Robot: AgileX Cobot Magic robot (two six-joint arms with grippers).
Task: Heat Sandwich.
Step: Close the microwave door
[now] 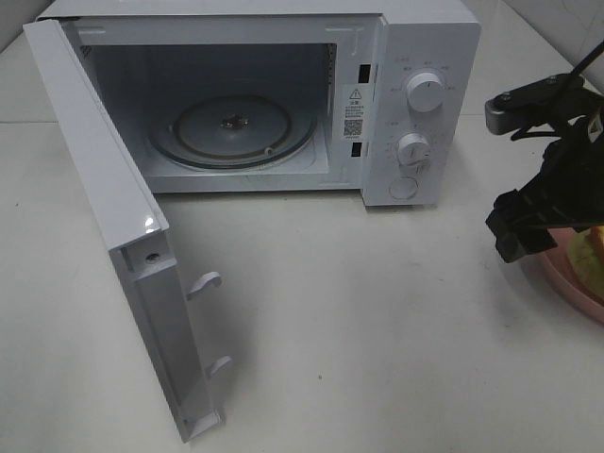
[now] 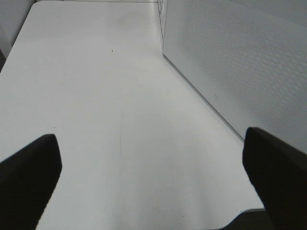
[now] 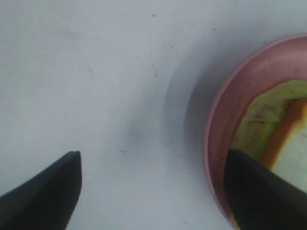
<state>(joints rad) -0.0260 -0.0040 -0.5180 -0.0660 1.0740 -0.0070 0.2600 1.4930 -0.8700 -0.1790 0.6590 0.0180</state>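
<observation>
The sandwich (image 1: 589, 253), yellow-orange with a light green layer, lies on a round pink plate (image 1: 564, 283) at the table's right edge, half cut off by the frame. My right gripper (image 1: 516, 238) hovers at the plate's left rim. In the right wrist view the right gripper (image 3: 153, 191) is open: one finger is over the inside of the plate (image 3: 223, 105) by the sandwich (image 3: 268, 129), the other over bare table, with the rim between them. My left gripper (image 2: 153, 177) is open over bare table and holds nothing; the exterior view does not show it.
A white microwave (image 1: 415, 57) stands at the back with its door (image 1: 99, 208) swung wide open toward the front left. Its glass turntable (image 1: 231, 127) holds nothing. The door's perforated panel (image 2: 240, 62) stands close beside the left gripper.
</observation>
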